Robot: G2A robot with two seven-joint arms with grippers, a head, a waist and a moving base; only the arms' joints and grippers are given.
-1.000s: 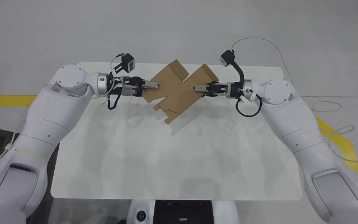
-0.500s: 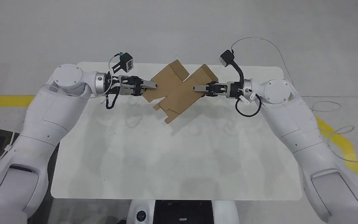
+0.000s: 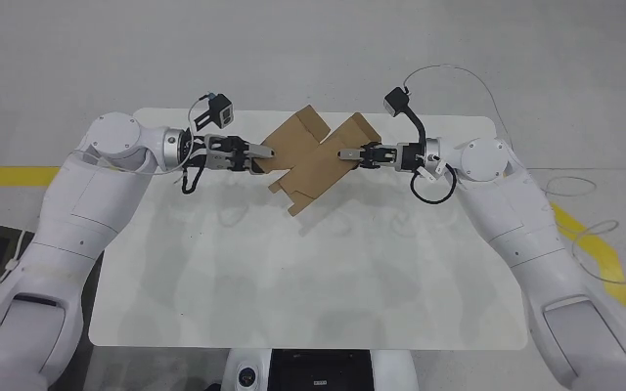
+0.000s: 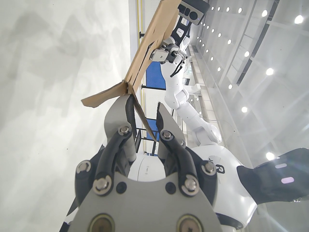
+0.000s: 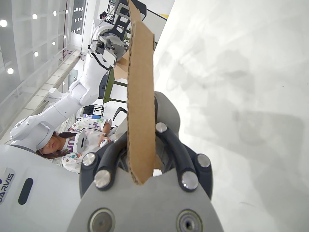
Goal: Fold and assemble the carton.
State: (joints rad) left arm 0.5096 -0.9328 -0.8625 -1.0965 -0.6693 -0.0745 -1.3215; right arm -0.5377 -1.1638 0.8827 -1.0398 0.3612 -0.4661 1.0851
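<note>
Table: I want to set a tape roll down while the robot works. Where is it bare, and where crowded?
Bare: the near half of the table, from the carton back to the robot-side edge, with an arm along each side. Crowded: the far strip, where the carton hangs between the left end effector and the right end effector.

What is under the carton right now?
White table and a shadow; the carton hangs above it, the right tool shut on one edge, the left tool open around the other. From above, the patch directly beneath is covered.
</note>
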